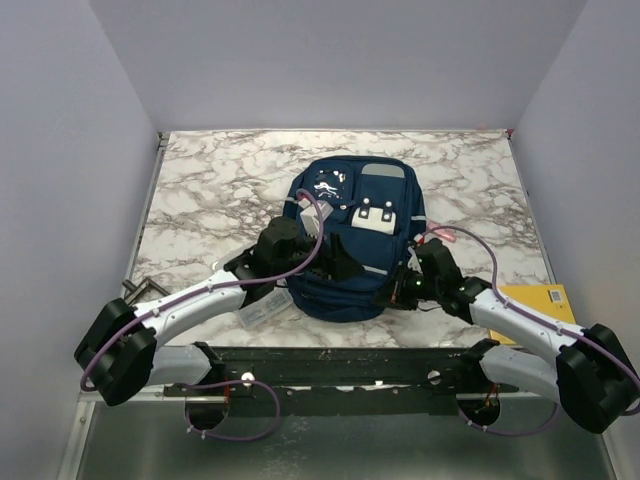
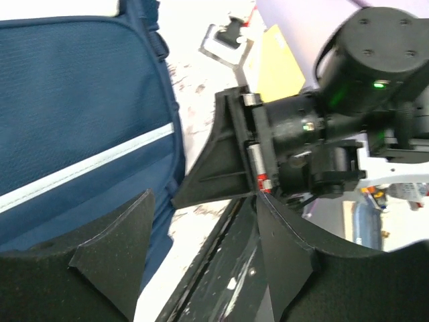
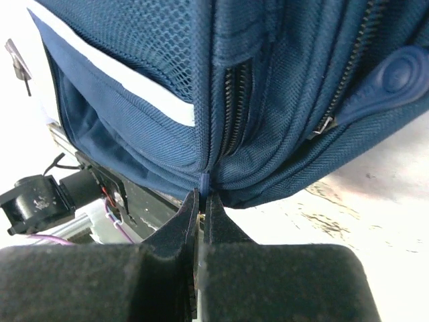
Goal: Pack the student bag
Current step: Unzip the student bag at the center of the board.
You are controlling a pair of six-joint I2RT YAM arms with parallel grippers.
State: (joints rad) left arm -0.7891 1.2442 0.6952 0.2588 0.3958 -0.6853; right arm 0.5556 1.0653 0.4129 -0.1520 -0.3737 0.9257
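The student bag [image 1: 350, 225], a navy backpack with grey stripes, lies in the middle of the marble table [image 1: 210, 190]. My left gripper [image 1: 345, 262] hovers over the bag's near left part. In the left wrist view it [image 2: 201, 228] stands open with nothing between its fingers [image 2: 114, 255], and the bag [image 2: 80, 114] lies to its left. My right gripper [image 1: 392, 292] is at the bag's near right corner. In the right wrist view it [image 3: 203, 201] is shut on a small blue zipper tab [image 3: 204, 180] at the bottom of the bag [image 3: 134, 100].
A yellow flat item [image 1: 535, 300] lies at the table's near right edge under my right arm. A clear plastic piece [image 1: 262, 310] sits by my left arm. A metal clamp [image 1: 135, 290] grips the left edge. Grey walls enclose three sides.
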